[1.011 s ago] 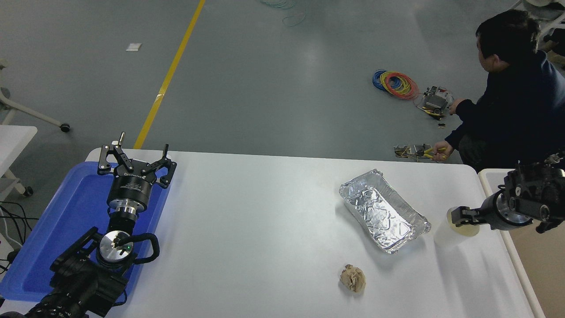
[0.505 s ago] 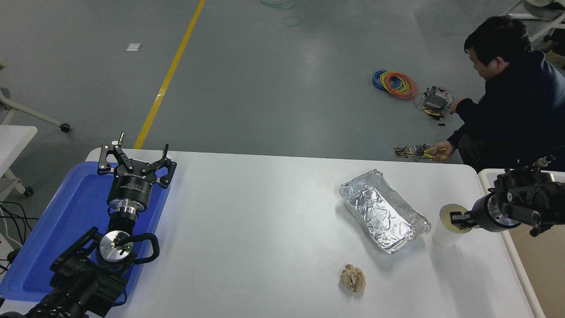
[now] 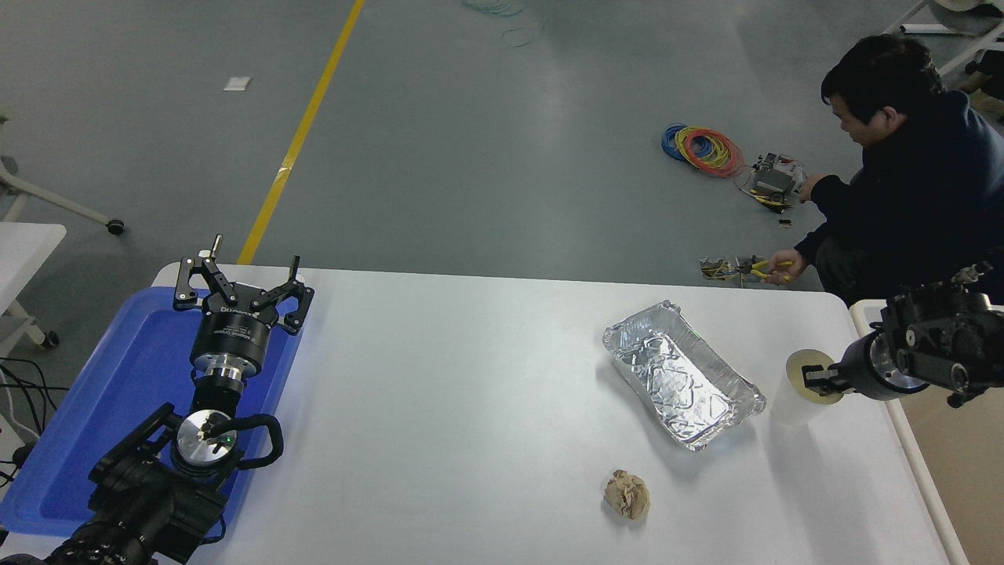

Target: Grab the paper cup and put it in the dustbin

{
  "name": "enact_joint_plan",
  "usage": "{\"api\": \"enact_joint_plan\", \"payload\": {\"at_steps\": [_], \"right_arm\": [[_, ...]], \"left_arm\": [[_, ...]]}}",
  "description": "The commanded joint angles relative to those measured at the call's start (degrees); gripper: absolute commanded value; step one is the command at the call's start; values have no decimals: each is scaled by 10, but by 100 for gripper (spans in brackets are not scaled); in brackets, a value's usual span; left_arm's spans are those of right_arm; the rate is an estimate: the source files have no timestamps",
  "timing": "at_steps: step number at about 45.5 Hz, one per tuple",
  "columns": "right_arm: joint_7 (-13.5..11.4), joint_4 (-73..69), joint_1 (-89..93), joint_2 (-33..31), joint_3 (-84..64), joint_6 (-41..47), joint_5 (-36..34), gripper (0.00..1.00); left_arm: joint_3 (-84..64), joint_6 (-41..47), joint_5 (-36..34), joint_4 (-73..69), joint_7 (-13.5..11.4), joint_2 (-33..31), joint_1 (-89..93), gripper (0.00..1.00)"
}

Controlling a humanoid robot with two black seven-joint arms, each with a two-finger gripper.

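Head view: at the right of the frame the right hand (image 3: 816,378) reaches in from the right edge and grips the paper cup (image 3: 802,389) at its rim, one finger over the cream-coloured inside. The cup sits tilted near the right end of the white bench (image 3: 471,408); whether its base touches the bench cannot be told. Just to its right, at the frame's right edge, runs the off-white rim of the dustbin (image 3: 910,447) (only a strip of its beige inside shows).

Left of the cup lies the crinkled foil tray (image 3: 681,373), and below it, toward the bottom of the frame, the crumpled brown paper ball (image 3: 627,494).

At the lower left the left hand (image 3: 241,284) is parked over the blue tray (image 3: 102,408), its fingers spread open and holding nothing.

In the upper right a person (image 3: 910,180) in dark clothing crouches on the floor beside coiled coloured wires (image 3: 703,149).
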State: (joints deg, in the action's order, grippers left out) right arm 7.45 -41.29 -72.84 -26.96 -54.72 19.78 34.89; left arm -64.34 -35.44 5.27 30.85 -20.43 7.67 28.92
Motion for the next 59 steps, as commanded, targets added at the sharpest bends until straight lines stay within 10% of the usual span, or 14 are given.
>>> {"api": "enact_joint_plan", "payload": {"at_steps": [1,59], "right_arm": [[0,-16,-53,-33,-2,23,3,0],[6,-288,-544,-192,-170,180,60,0]], "left_arm": [[0,-1,0,0,0,0,0,100],[0,-1,0,0,0,1,0,100]]}}
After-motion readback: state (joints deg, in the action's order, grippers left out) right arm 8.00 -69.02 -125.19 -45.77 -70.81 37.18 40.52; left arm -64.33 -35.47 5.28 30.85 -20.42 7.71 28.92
